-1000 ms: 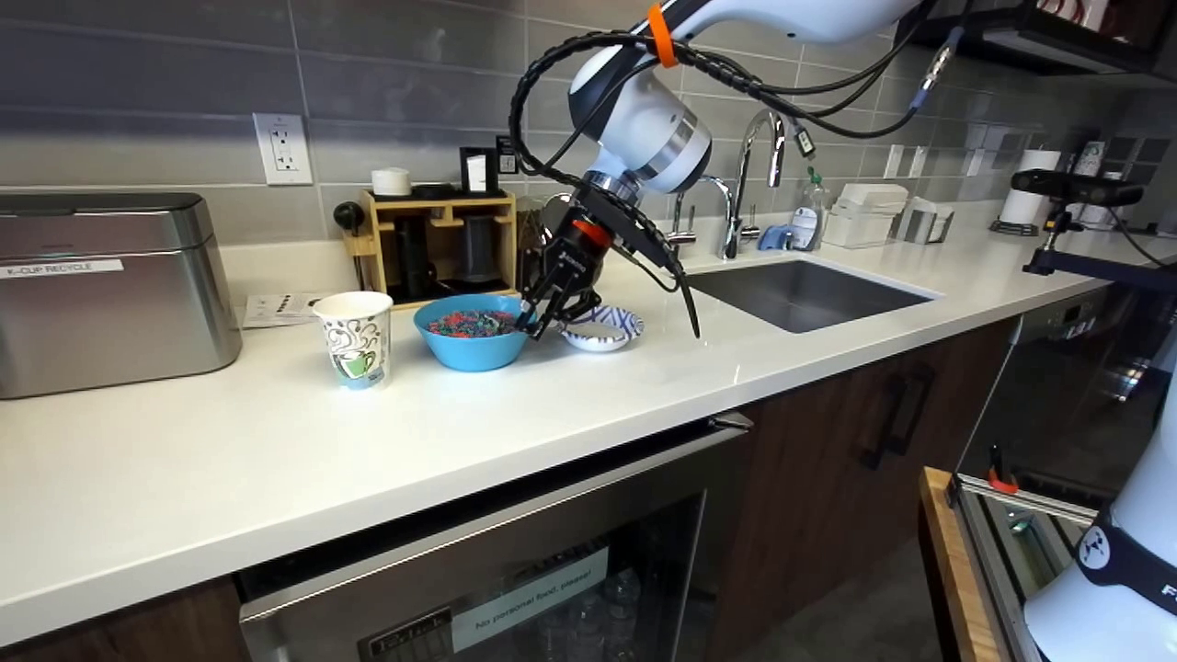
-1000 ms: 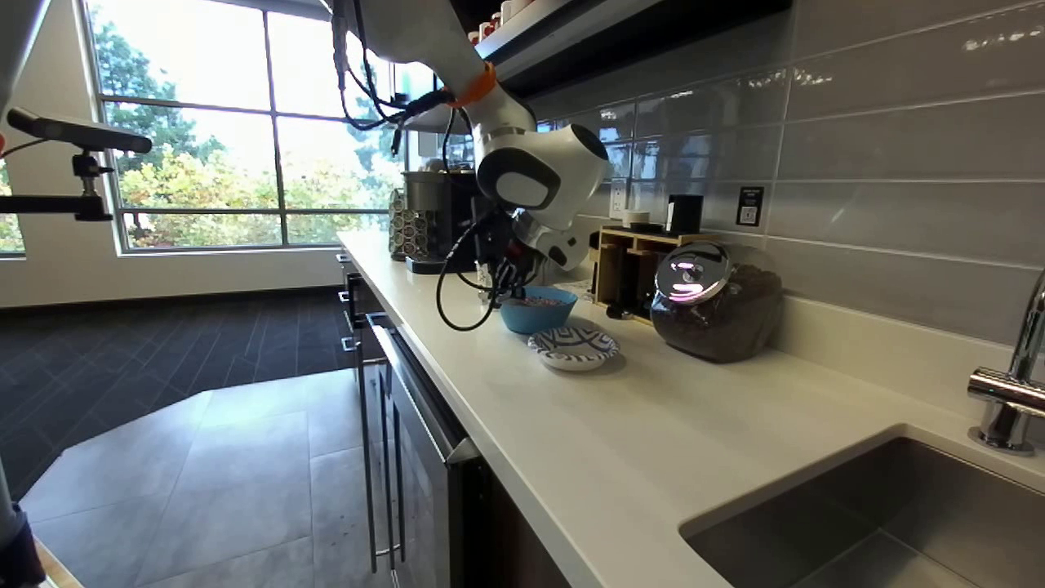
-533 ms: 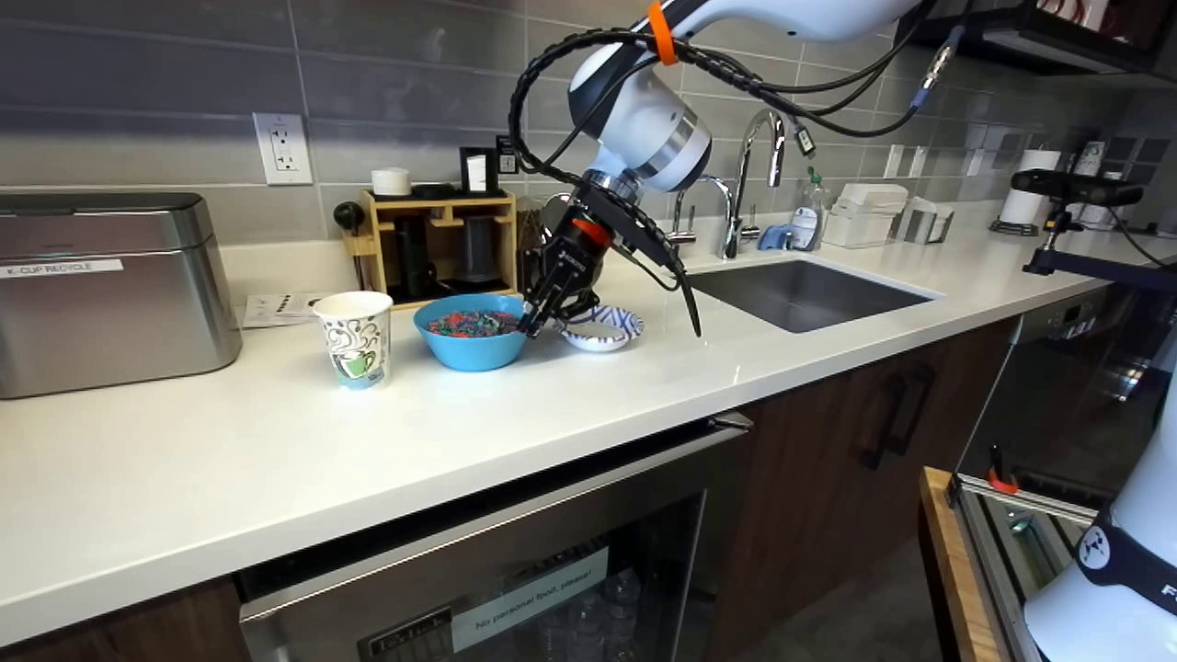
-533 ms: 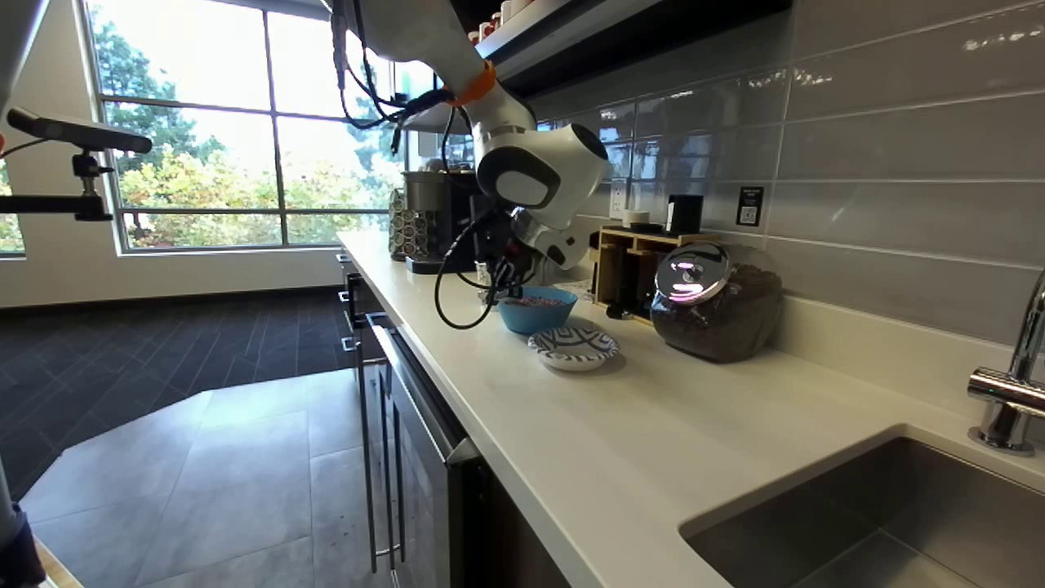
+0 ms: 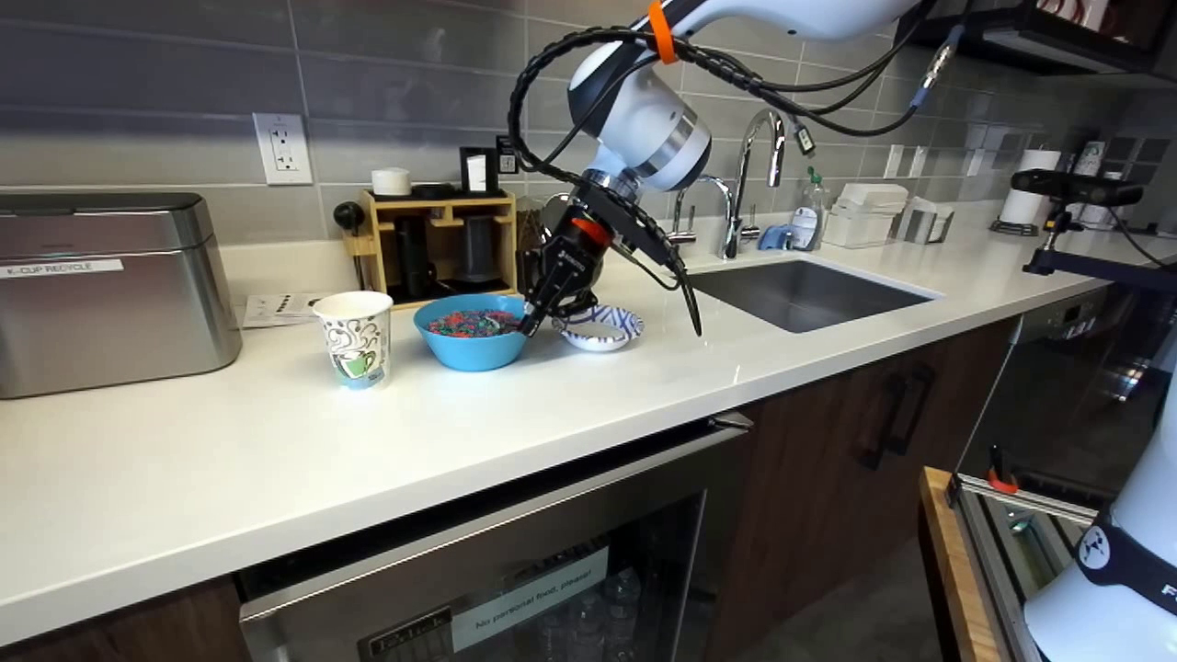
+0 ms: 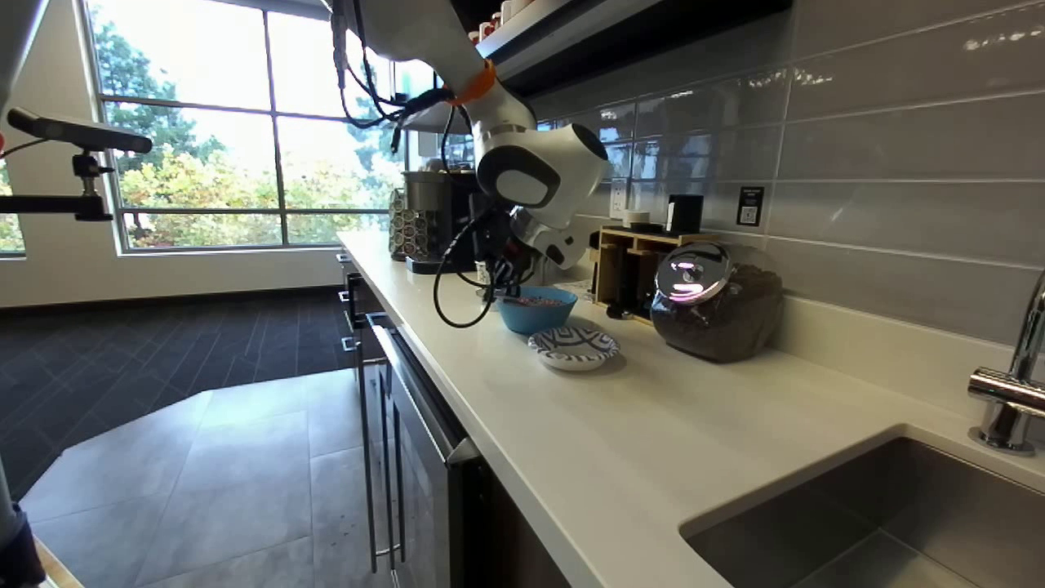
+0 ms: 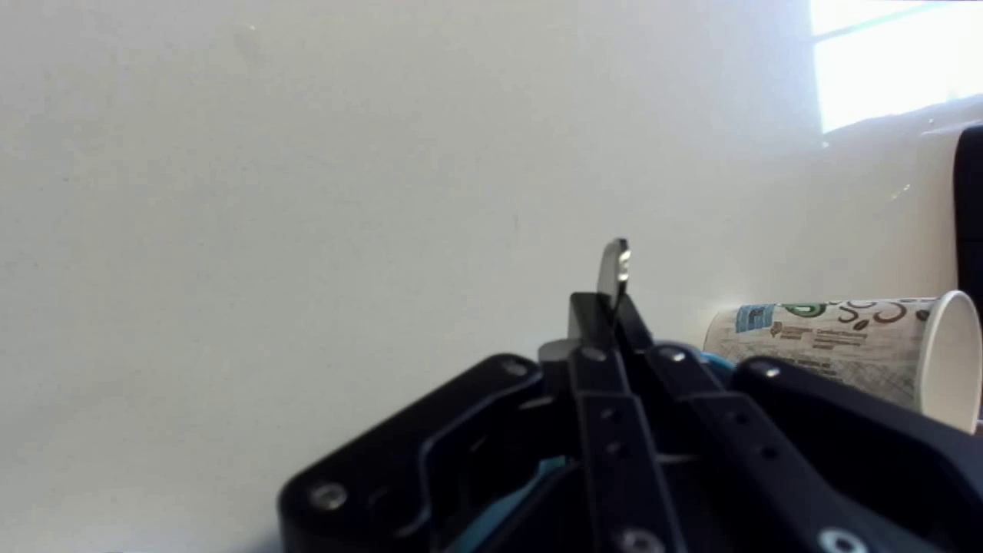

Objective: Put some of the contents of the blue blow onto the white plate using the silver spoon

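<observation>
The blue bowl stands on the counter with small red, blue and green bits in it; it also shows in an exterior view. Slivers of it show behind the fingers in the wrist view. The white plate with a blue pattern stands beside the bowl, also in an exterior view. My gripper is tilted down at the bowl's rim on the plate side. In the wrist view the fingertips are shut on the silver spoon's handle, whose end sticks out. The spoon's scoop is hidden.
A paper cup stands beside the bowl, away from the plate. A wooden rack and a glass jar stand behind. A steel bin is at the far left. A sink lies to the right. A cable loop hangs by the gripper.
The gripper's fingers were apart one second ago; they have come together on the spoon handle. The arm has hardly moved. The bowl, plate and cup stand as before.
</observation>
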You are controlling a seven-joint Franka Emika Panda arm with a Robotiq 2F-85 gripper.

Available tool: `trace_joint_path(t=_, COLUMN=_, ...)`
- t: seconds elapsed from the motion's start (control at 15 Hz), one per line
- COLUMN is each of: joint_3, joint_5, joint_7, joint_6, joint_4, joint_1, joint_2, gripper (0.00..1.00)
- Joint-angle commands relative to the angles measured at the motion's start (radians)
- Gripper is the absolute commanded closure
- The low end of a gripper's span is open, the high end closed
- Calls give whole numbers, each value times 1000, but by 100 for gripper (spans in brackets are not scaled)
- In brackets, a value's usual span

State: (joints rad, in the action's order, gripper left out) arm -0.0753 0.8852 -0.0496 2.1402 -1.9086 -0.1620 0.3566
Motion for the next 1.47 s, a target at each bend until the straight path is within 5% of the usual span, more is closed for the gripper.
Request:
trace_joint_path(t=0.0, joint_3=2, joint_5=23, joint_7=-18, joint_6=-53, joint_4=-1, joint_1=-18, joint_2=-6, gripper=99)
trace_joint_path(t=1.4, joint_3=-32, joint_5=336, joint_7=-395, joint_6=-318, joint_4=-37, joint_1=-127, joint_2=44, gripper=99)
